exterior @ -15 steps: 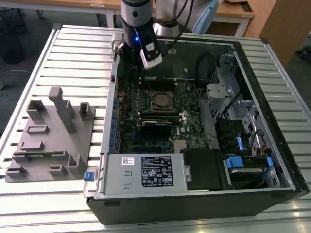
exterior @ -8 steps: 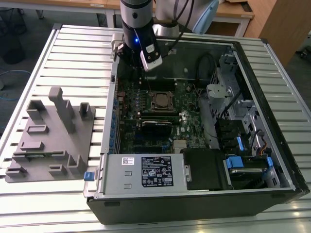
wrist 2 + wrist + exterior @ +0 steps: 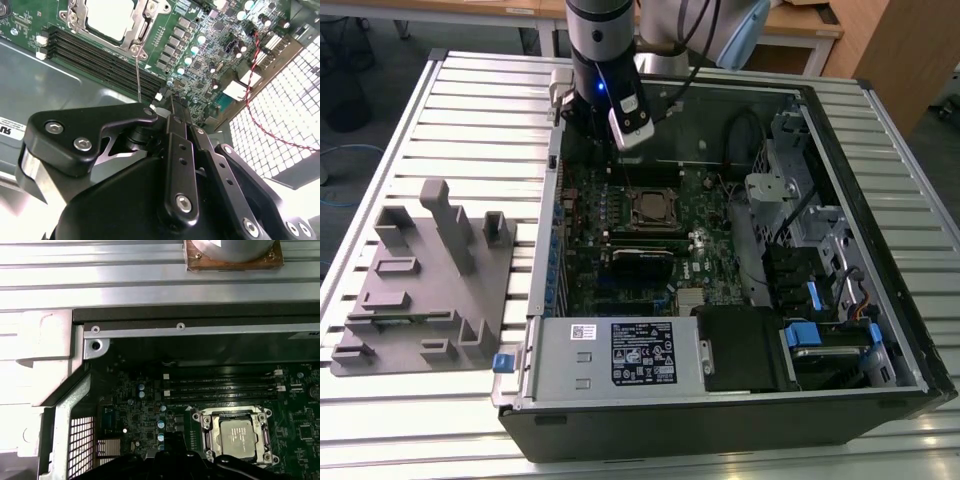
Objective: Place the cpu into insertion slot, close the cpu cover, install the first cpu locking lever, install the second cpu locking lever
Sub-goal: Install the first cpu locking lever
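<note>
Exterior view's left: one grey fixture block (image 3: 420, 270) is lying on the slatted table (image 3: 470, 110), with open room around it. One open PC case (image 3: 720, 440) is filling the middle and right. It's carrying two labels, white (image 3: 582, 332) and black (image 3: 645, 352); can't make out the print. One gripper (image 3: 167, 100) is hovering over the board, fingers pressed together, thin lever (image 3: 137, 75) standing near it. One cpu (image 3: 239, 436) is sitting in the insertion slot (image 3: 638, 222), cpu cover (image 3: 214, 440) framing it.

Dull metal cpu (image 3: 239, 434), shiny metal cpu cover (image 3: 141, 31) (glossy circuit board (image 3: 167, 22))
</note>
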